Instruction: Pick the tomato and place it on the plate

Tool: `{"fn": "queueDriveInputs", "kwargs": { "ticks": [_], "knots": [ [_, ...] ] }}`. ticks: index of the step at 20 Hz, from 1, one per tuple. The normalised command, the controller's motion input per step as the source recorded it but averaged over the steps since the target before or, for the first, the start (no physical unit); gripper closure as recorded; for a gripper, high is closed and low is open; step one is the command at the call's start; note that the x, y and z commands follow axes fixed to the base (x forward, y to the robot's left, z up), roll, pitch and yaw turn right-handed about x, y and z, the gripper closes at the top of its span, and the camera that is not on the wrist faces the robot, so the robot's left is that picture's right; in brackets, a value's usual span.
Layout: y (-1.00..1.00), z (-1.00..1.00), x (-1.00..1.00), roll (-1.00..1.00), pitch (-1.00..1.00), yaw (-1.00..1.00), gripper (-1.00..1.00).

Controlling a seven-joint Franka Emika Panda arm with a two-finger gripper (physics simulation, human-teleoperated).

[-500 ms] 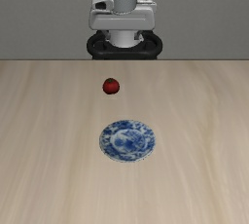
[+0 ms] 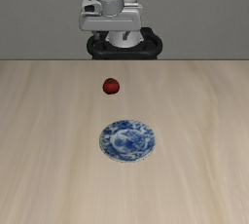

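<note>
A small red tomato [image 2: 112, 87] lies on the wooden table, a little toward the exterior view's left of centre. A blue-and-white patterned plate [image 2: 128, 140] rests flat on the table, just below and slightly right of the tomato, with nothing on it. My gripper [image 2: 112, 18] hangs high at the top of the view as a white block on the arm, above the table's far edge and well behind the tomato, touching neither object.
The light wooden table [image 2: 39, 169] spans the whole width of the view. My black base [image 2: 124, 46] stands at the table's far edge, with a grey wall behind it.
The white block of the arm has swung toward the exterior view's left and sunk very slightly. Tomato and plate have not moved.
</note>
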Motion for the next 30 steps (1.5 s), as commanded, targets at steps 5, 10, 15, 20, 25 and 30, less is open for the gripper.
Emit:
{"fn": "queueDriveInputs", "kwargs": {
  "ticks": [5, 10, 15, 20, 25, 30],
  "knots": [
    [0.0, -1.0, 0.0, 0.0, 0.0, 0.0, -1.0],
    [0.0, -1.0, 0.0, 0.0, 0.0, 0.0, -1.0],
    [0.0, -0.8, 0.2, 0.0, 0.0, 0.0, -1.0],
    [0.0, 0.0, 0.0, 0.0, 0.0, 0.0, 1.0],
    [0.0, 0.2, 0.0, 0.0, 0.0, 0.0, 1.0],
    [0.0, 0.4, 0.0, 0.0, 0.0, 0.0, 1.0]
  ]
}}
